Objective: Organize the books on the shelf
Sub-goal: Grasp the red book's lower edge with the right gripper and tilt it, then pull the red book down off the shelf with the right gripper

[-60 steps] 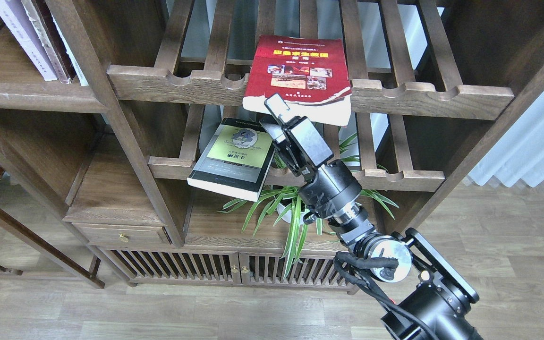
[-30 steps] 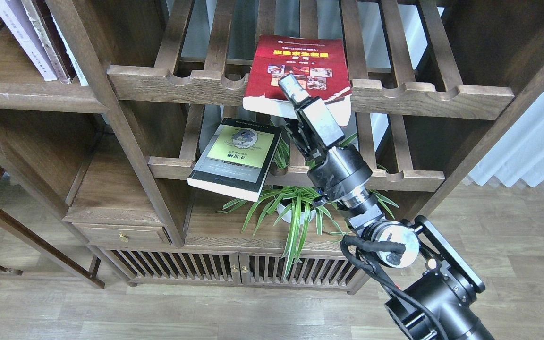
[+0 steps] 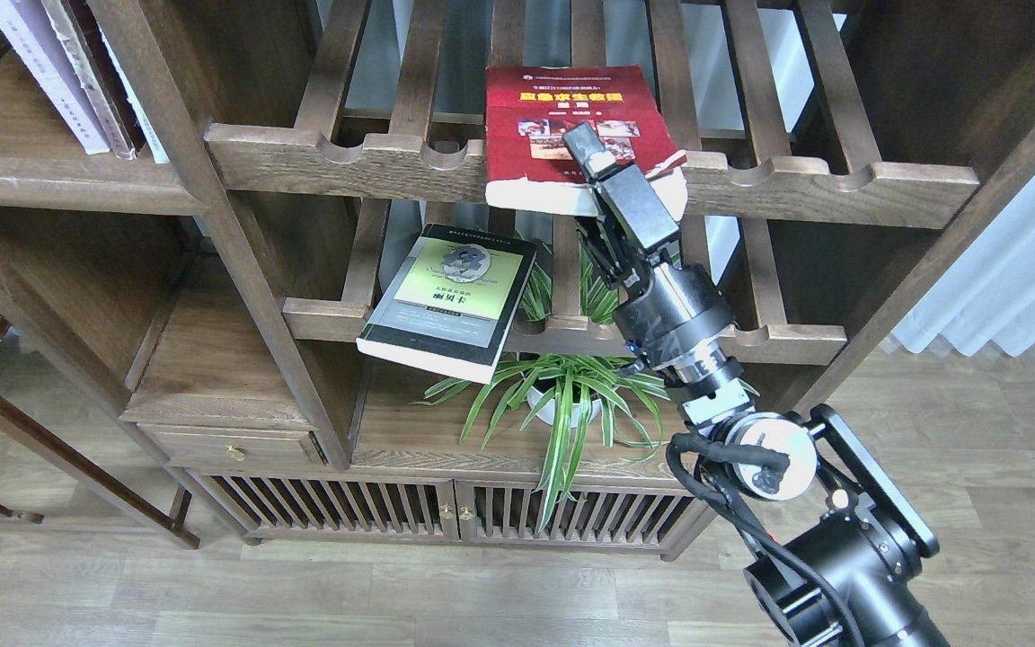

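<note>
The thick red book [image 3: 562,108] lies flat on the upper slatted rack [image 3: 347,153], its front edge sticking out over the rail. My right gripper [image 3: 584,171] grips that front edge: one finger [image 3: 586,149] lies on the cover, the other is hidden underneath. The black-grey book with the yellow-green panel [image 3: 450,301] lies on the lower slatted rack, overhanging its front. The white-lilac book [image 3: 32,72] stands leaning with other books on the solid shelf [image 3: 50,175] at the top left. My left gripper is partly in view at the left edge.
A spider plant in a white pot [image 3: 571,395] stands under the lower rack, just left of my right arm. Bookcase uprights [image 3: 212,207] divide the bays. A drawer [image 3: 230,445] and slatted cabinet doors [image 3: 446,512] are below. A curtain [image 3: 1021,270] hangs at the right.
My right gripper moved almost level to the red book's front edge and closed on it. The red book shifted right and turned slightly. The black-grey book has not moved.
</note>
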Action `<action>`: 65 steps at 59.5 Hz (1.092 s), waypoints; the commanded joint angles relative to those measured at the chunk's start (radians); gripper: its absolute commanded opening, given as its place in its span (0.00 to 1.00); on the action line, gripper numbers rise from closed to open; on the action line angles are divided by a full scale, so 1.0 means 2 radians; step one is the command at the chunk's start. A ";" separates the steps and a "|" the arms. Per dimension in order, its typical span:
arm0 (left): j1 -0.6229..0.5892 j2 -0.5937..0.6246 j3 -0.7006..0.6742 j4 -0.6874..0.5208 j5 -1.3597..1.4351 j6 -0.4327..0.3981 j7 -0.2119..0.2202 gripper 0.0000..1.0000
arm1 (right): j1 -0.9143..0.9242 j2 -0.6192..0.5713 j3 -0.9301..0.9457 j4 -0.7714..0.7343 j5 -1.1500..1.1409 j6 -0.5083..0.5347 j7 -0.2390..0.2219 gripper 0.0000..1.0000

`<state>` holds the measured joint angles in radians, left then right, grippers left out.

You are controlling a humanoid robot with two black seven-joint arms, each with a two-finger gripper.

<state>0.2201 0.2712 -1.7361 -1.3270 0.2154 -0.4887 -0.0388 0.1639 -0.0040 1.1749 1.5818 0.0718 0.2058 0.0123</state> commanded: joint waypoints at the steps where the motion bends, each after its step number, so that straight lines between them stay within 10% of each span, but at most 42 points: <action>1: 0.001 0.000 -0.002 0.002 0.000 0.000 -0.001 1.00 | -0.011 0.000 0.001 0.001 0.001 0.035 -0.001 0.05; 27: 0.000 -0.001 0.004 0.025 -0.005 0.000 -0.001 1.00 | -0.088 -0.012 0.003 0.025 0.010 0.140 -0.001 0.06; 65: 0.000 -0.001 0.038 0.041 -0.012 0.000 0.000 1.00 | -0.317 -0.083 0.047 0.042 0.066 0.141 0.001 0.05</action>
<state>0.2198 0.2691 -1.6732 -1.2443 0.1916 -0.4887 -0.0381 -0.4014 -0.1393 1.2537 1.6679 0.1656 0.4887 0.0135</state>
